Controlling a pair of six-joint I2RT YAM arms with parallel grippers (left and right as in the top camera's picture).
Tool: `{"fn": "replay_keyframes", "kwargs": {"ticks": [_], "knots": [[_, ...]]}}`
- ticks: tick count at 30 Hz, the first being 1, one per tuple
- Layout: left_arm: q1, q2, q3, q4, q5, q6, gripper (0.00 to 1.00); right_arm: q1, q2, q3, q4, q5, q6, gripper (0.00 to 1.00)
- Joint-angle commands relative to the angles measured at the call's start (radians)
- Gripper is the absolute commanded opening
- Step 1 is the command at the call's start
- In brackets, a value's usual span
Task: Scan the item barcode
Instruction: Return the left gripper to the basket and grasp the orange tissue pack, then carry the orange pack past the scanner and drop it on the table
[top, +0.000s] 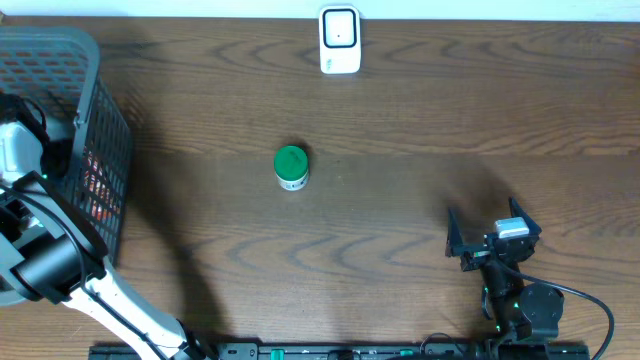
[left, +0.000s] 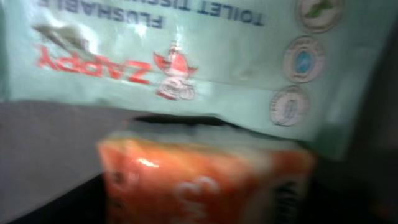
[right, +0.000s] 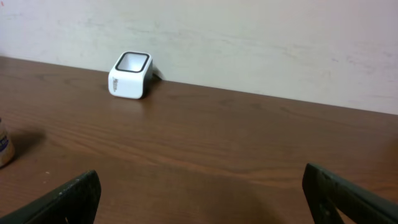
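At the far table (top: 400, 120) edge stands the scanner (top: 339, 40), jar (top: 291, 167) well apart.

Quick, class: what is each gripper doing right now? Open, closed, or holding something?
Left gripper: down in the basket, fingers apart; whether they are closing or hold anything cannot be told.
Right gripper: open, holding nothing.

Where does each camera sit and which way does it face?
Overhead: above the table, looking straight down; left arm, right gripper show.
Left wrist: inside the basket, close on green wipes pack and orange pack; own fingers show.
Right wrist: low, facing the scanner by the wall; own open fingers show.
Shared: overhead and right wrist both show the scanner.
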Motion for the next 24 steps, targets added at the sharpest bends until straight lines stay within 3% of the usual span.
{"fn": "replay_keyframes", "kwargs": {"ticks": [1, 7, 16, 24], "knots": [[0.023, 0.033, 0.0, -0.023, 0.0, 0.027, 0.77, 0.009, -0.001, -0.003, -0.002, 0.004, 0.012, 0.99], [0.063, -0.016, 0.048, -0.13, 0.0, 0.077, 0.52, 0.009, -0.001, -0.003, -0.002, 0.004, 0.012, 0.99], [0.112, -0.192, 0.168, -0.274, 0.096, 0.141, 0.52, 0.009, -0.001, -0.003, -0.002, 0.004, 0.012, 0.99], [0.11, -0.489, 0.206, -0.238, 0.41, 0.14, 0.52, 0.009, -0.001, -0.003, -0.002, 0.004, 0.012, 0.99]]}}
